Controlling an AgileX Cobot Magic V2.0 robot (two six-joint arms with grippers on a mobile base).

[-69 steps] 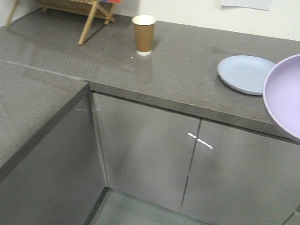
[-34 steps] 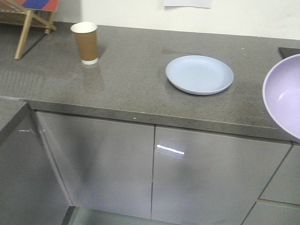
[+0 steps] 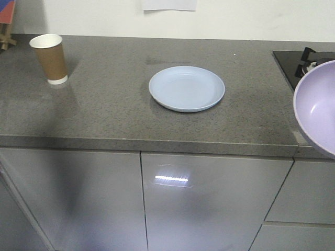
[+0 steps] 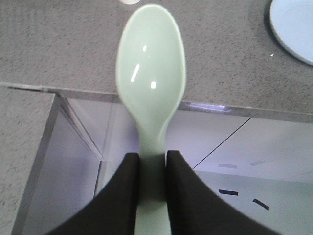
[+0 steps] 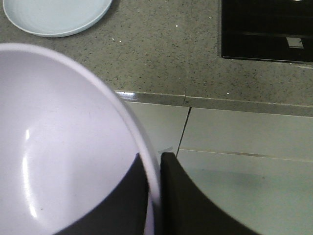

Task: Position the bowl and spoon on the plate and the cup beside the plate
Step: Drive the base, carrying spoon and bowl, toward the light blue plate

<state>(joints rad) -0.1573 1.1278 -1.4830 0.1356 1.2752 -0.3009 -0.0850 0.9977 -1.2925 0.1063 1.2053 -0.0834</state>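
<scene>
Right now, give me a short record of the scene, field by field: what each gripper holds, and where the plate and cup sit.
left gripper: shut on the spoon by its handle, scoop end pointing away from the wrist
right gripper: shut on the bowl at its rim, one finger inside, one outside
plate: empty, flat on the counter
cup: upright on the counter, well apart from the plate, toward the image left in the front view
progress: nothing placed on the plate yet

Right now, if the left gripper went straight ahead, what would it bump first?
Probably the grey speckled countertop, with its pale mint-green plastic spoon landing before the left gripper itself; depth is unclear.
</scene>
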